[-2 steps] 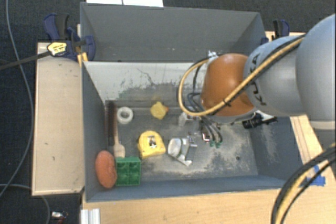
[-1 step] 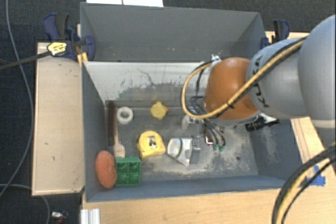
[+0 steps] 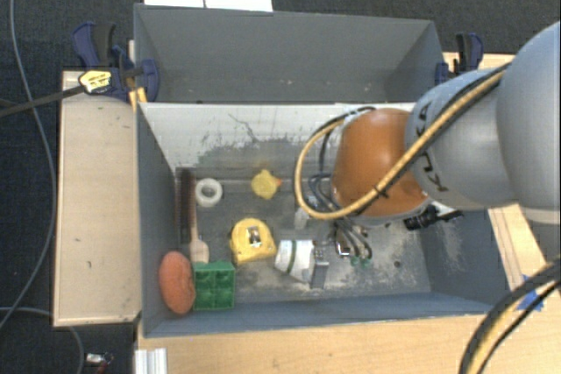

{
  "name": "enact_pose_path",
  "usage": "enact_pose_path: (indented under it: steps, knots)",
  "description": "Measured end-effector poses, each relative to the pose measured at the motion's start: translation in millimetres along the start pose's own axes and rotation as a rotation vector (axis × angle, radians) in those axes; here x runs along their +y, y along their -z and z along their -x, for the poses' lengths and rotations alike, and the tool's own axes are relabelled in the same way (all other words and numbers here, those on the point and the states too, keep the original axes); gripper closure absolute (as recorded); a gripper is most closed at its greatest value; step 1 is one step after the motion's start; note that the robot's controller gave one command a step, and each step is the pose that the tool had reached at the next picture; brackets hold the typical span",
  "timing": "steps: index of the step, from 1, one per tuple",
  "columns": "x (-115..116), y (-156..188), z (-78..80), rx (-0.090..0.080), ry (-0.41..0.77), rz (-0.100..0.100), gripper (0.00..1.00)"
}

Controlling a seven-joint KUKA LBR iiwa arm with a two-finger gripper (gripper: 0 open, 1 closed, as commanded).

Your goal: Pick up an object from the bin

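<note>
My gripper (image 3: 344, 244) hangs low over the bin's floor right of the middle, below the arm's orange cover. Just to its left lies a small white and silver cylindrical thing (image 3: 294, 257), close to the gripper; whether they touch I cannot tell. Left of that lies a yellow tape measure (image 3: 252, 241). A small yellow lump (image 3: 265, 183) sits further back on the floor. I see nothing held.
Along the bin's left side lie a white tape roll (image 3: 209, 192), a dark long-handled brush (image 3: 185, 208), a green block (image 3: 214, 285) and a reddish-brown oval thing (image 3: 176, 282). The arm and its cables hide the bin's right part.
</note>
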State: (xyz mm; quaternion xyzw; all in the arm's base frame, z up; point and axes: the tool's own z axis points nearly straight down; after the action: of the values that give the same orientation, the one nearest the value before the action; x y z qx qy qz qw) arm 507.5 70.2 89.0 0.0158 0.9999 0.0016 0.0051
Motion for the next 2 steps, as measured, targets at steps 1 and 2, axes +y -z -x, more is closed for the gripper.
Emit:
enact_pose_path:
  steps: [1, 2]
  knots:
    - [-2, -5, -4.3, -0.003, 0.099, 0.000, 0.00]
    - [14, -14, -11.6, 0.000, 0.073, 0.002, 1.00]
